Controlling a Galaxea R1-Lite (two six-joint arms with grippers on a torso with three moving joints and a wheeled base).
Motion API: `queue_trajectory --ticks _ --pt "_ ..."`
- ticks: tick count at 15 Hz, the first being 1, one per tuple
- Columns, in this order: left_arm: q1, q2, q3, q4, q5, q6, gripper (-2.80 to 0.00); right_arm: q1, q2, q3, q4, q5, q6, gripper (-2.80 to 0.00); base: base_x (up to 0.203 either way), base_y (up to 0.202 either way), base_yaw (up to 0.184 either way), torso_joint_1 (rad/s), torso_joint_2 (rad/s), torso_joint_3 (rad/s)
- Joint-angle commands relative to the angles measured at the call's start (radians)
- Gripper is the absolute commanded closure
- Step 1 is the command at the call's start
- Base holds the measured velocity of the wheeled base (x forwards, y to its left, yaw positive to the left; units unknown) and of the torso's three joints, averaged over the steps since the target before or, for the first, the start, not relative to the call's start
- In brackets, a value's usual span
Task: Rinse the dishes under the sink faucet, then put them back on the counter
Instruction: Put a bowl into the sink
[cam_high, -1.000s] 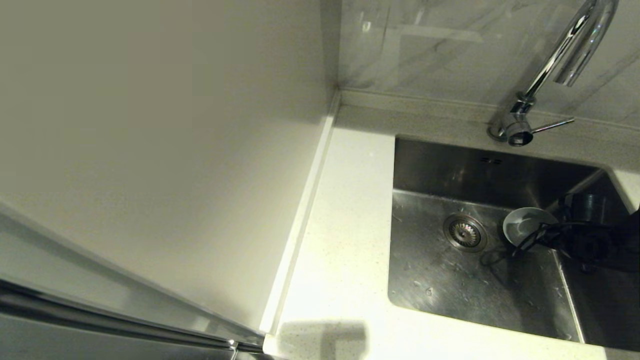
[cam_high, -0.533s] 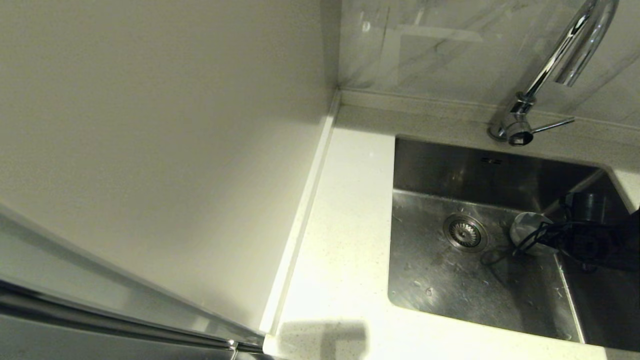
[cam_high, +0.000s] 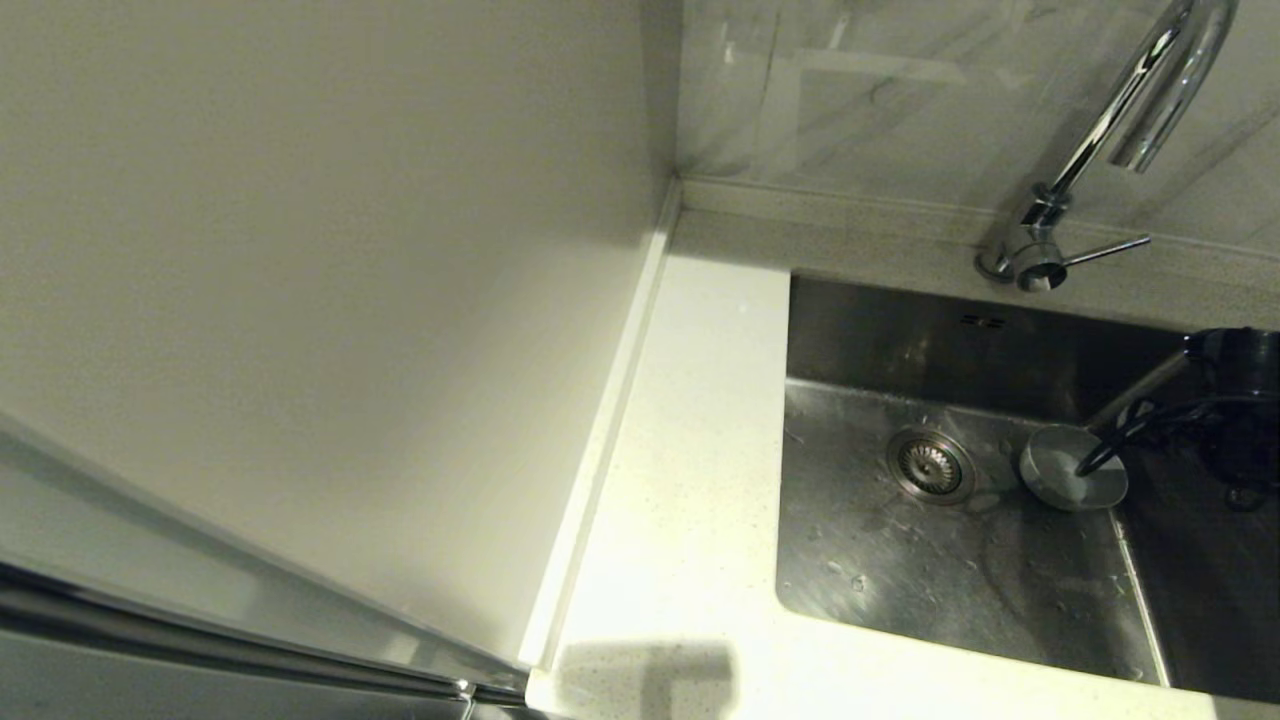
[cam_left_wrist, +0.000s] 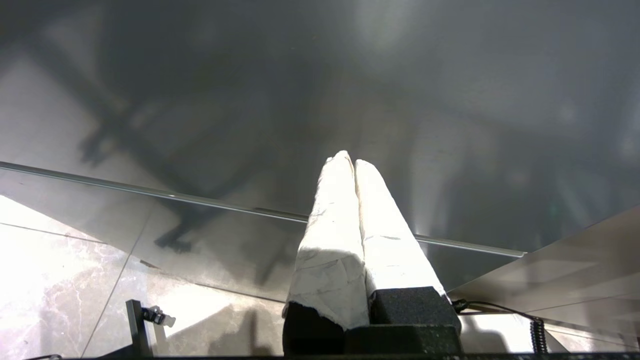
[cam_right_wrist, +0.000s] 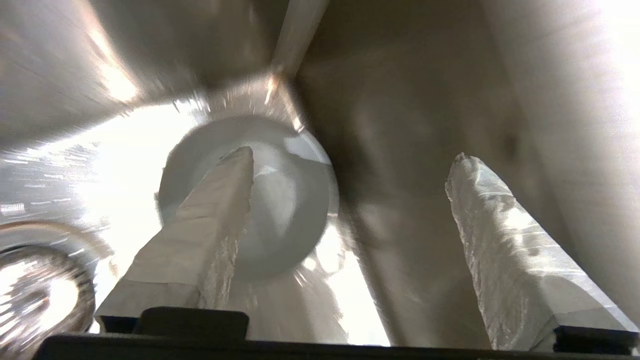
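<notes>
Left gripper (cam_left_wrist: 350, 165) is seen only in its wrist view, fingers pressed together, holding nothing. Blue-grey bowl (cam_high: 1073, 468) is seen on the sink (cam_high: 900, 570) floor, right of the drain (cam_high: 930, 465). Right gripper (cam_right_wrist: 350, 165) is spread wide above the bowl, nothing pinched.

Blue-grey bowl (cam_high: 1072, 468) (upright) on sink (cam_high: 900, 560) floor

Left wall (cam_high: 330, 300): plain beige panel, smooth, meets the back wall at a corner.
Back wall (cam_high: 880, 110): grey marble-look tile with pale veins and glossy reflections.
Floor (cam_left_wrist: 55, 280): shiny marbled tiles, brightly lit.
Light: warm, with a shadow patch on the near edge.
</notes>
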Motion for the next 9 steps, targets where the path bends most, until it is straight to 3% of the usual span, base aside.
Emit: queue_trajectory --ticks 1,3,6,9 --pt "0.001 0.000 0.003 0.000 0.000 0.000 0.00 -0.020 -0.277 0.035 0.130 0.000 -0.003 -2.80 0.000 0.000 0.000 0.000 0.00 0.000" --pt "0.000 0.000 0.003 0.000 0.000 0.000 0.00 -0.070 -0.452 0.047 0.319 0.004 -0.008 -2.80 0.000 0.000 0.000 0.000 0.00 0.000" --pt "0.000 0.000 0.003 0.000 0.002 0.000 0.00 -0.272 -0.570 -0.074 0.800 0.030 -0.007 -2.80 0.000 0.000 0.000 0.000 0.00 0.000" --pt "0.001 0.000 0.003 0.000 0.001 0.000 0.00 -0.458 -0.572 -0.179 1.007 0.155 -0.004 -2.80 0.000 0.000 0.000 0.000 0.00 0.000"
